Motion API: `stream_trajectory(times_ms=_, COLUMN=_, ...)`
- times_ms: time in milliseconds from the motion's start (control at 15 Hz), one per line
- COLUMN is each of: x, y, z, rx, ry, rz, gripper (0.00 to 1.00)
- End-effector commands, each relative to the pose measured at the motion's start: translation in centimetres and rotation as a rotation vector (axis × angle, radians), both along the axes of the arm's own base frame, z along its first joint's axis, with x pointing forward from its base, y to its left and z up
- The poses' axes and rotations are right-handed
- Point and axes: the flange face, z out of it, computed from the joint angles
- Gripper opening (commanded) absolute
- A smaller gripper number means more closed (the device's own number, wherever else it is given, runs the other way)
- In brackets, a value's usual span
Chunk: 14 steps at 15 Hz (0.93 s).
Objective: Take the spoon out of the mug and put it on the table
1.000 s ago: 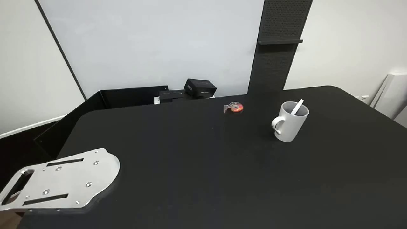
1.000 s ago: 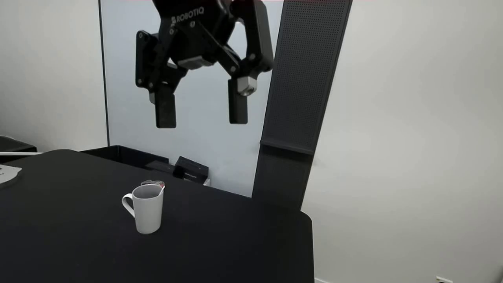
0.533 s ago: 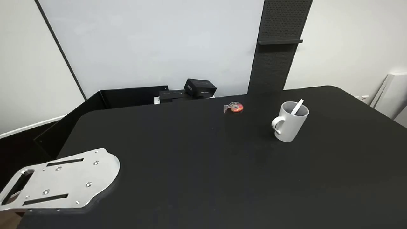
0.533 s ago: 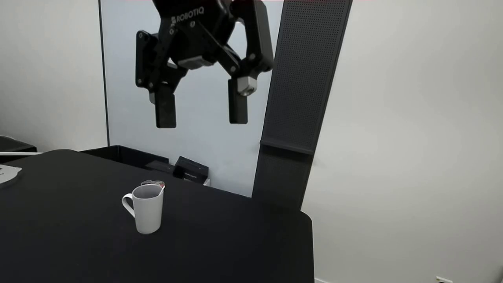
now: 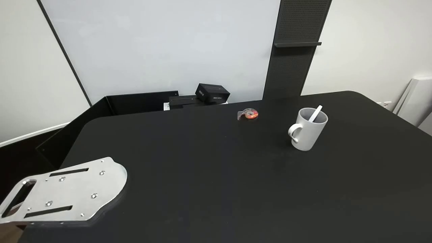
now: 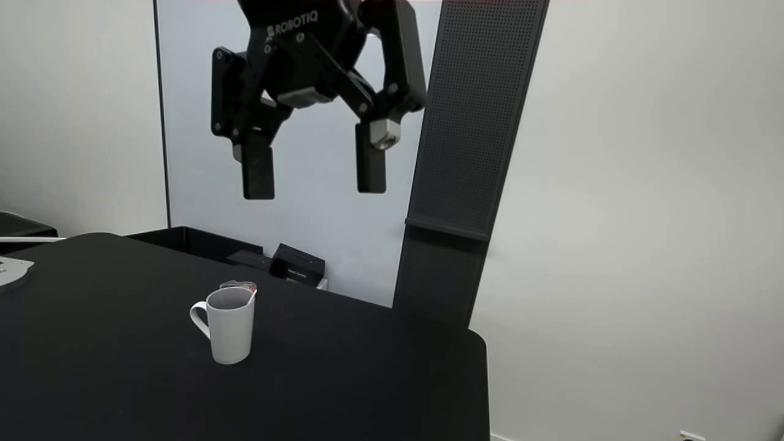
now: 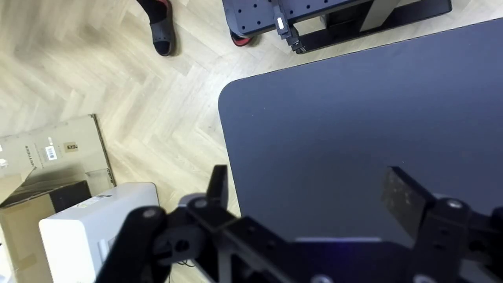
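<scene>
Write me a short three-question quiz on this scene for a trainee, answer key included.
1. True or false: the spoon sticks up above the rim of the mug.
2. Which small item on the table shows orange-red?
3. How do the fingers stand? A) closed on the spoon; B) spread apart, holding nothing; C) closed on the mug.

Key
1. True.
2. The tape dispenser.
3. B.
</scene>
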Motion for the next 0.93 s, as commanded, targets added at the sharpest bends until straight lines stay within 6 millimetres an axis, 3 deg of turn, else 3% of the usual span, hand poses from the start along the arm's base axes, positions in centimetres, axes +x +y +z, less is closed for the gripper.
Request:
stream_trajectory(times_ms=0, x=0.0, y=0.0, z=0.0, rx=0.000, ry=0.001, rz=0.000, gripper=1.00)
stream_trajectory(times_ms=400, x=3.2, y=0.6, z=-1.1, rx=0.010, ry=-0.037, rz=0.073, gripper=1.00)
stream_trajectory(times_ms=867, x=9.2, y=1.4, z=-5.9, rx=0.055, ry=-0.076, rz=0.171, gripper=1.00)
